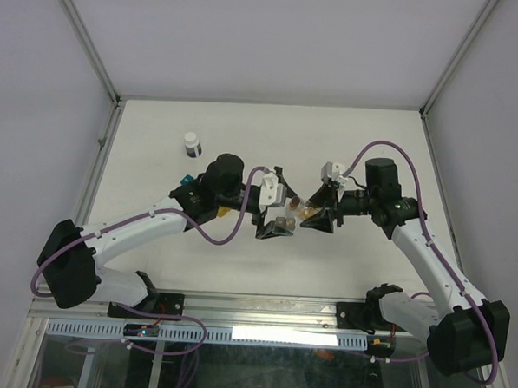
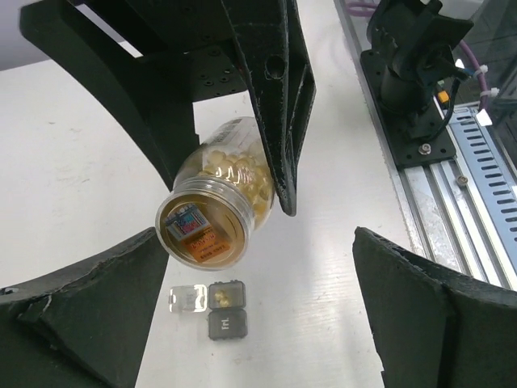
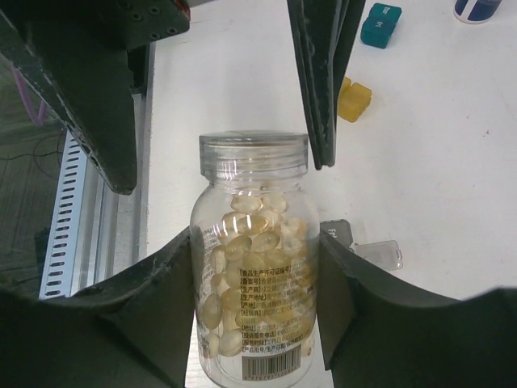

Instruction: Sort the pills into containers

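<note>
left gripper (image 2: 257, 267): jaws spread wide, holding nothing. its 2 fingers stand on either side of the pill bottle's lid end, 1 just beside the lid and the other well apart from it.
right gripper (image 3: 256, 242): clamped on the pill bottle (image 3: 254, 275), 1 finger against each side of the body, below the shoulder.
pill bottle: clear plastic with a printed label and barcode, held above the table (image 1: 245, 132) between the 2 grippers. it is tipped, with the lid end toward the left gripper and higher than the base.
lid (image 2: 202, 230): clear, on the bottle. an orange and blue print shows through its end face.
pills (image 2: 234, 174): pale yellow softgels that fill most of the bottle.
gray container (image 2: 222, 311): flat on the table, right under the bottle's lid end. 1 cell is open with its clear flap folded out to the side, and a few yellow pills lie in it. the other cell is shut under a dark lid with small lettering.
amber container (image 3: 354, 99): on the table beyond the left gripper, partly hidden by a finger in the right wrist view. i cannot tell whether its lids are up or down.
teal container (image 3: 380, 24): on the table near the amber container, farther out, with both cells shut.
small bottle (image 1: 191, 144): dark body and white cap, upright toward the far left of the table, well apart from the grippers.
</note>
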Action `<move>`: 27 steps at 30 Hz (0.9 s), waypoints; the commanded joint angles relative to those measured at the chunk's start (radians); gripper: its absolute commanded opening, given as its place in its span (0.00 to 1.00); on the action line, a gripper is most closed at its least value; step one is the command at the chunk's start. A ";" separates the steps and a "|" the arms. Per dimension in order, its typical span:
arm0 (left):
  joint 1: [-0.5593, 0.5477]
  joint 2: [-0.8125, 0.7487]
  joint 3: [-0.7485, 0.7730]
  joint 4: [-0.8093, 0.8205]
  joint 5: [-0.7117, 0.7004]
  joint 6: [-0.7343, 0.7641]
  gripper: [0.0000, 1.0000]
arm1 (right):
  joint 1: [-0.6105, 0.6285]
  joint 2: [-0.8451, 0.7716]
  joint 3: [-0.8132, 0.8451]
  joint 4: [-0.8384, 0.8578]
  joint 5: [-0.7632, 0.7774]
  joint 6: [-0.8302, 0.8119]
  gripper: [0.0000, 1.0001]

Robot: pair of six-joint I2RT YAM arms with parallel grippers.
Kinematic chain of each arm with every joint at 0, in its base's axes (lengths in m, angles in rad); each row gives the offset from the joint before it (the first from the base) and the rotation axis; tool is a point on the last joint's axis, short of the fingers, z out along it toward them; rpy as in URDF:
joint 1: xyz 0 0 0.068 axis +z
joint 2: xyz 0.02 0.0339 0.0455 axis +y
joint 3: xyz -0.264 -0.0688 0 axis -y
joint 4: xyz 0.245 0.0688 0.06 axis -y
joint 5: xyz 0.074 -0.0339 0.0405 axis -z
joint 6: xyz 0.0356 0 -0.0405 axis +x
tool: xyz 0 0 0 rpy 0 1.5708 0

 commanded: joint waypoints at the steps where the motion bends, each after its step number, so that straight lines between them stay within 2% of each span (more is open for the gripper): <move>1: 0.003 -0.065 -0.051 0.138 -0.068 -0.071 0.99 | 0.001 -0.006 0.044 0.054 -0.039 -0.002 0.00; 7: 0.026 -0.177 -0.208 0.359 -0.198 -0.303 0.99 | 0.001 -0.004 0.043 0.052 -0.039 -0.007 0.00; 9: 0.035 -0.229 -0.272 0.461 -0.258 -0.430 0.99 | 0.001 -0.002 0.043 0.051 -0.040 -0.009 0.00; 13: 0.039 -0.332 -0.356 0.521 -0.392 -0.689 0.99 | 0.001 0.002 0.041 0.051 -0.045 -0.014 0.00; 18: 0.041 -0.338 -0.370 0.592 -0.380 -1.059 0.96 | 0.001 0.004 0.040 0.051 -0.043 -0.016 0.00; 20: 0.040 -0.323 -0.339 0.545 -0.407 -1.156 0.86 | 0.000 0.004 0.040 0.051 -0.041 -0.016 0.00; 22: 0.031 -0.299 -0.281 0.418 -0.466 -1.197 0.78 | 0.000 0.004 0.039 0.053 -0.041 -0.016 0.00; 25: -0.031 -0.259 -0.190 0.229 -0.590 -1.153 0.77 | 0.000 0.006 0.040 0.052 -0.040 -0.017 0.00; 27: -0.056 -0.232 -0.146 0.181 -0.628 -1.132 0.77 | 0.000 0.005 0.040 0.051 -0.039 -0.017 0.00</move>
